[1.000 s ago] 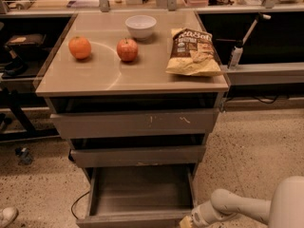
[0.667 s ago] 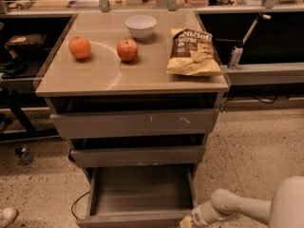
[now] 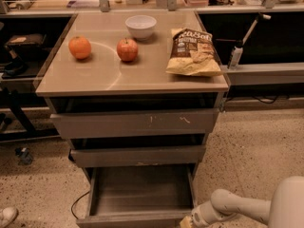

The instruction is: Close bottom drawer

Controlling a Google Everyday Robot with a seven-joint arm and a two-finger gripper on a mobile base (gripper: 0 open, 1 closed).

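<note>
The bottom drawer [image 3: 137, 194] is pulled well out of the cabinet, its shallow wood-grain tray bare and its plain front along the lower edge of the camera view. My gripper [image 3: 189, 221] is at the drawer's front right corner, at the end of the white arm [image 3: 247, 208] that comes in from the lower right. The gripper is mostly cut off by the picture's bottom edge. The mid-width drawer front [image 3: 137, 155] and the widest drawer front with white scuffs [image 3: 135, 122] sit above, both slightly out.
On the cabinet top [image 3: 95, 75] are an orange [image 3: 80, 47], an apple [image 3: 127, 49], a white bowl [image 3: 140, 26] and a chip bag [image 3: 194, 52]. Speckled floor lies on both sides. A cable [image 3: 78, 201] runs left of the drawer. Workbenches stand behind.
</note>
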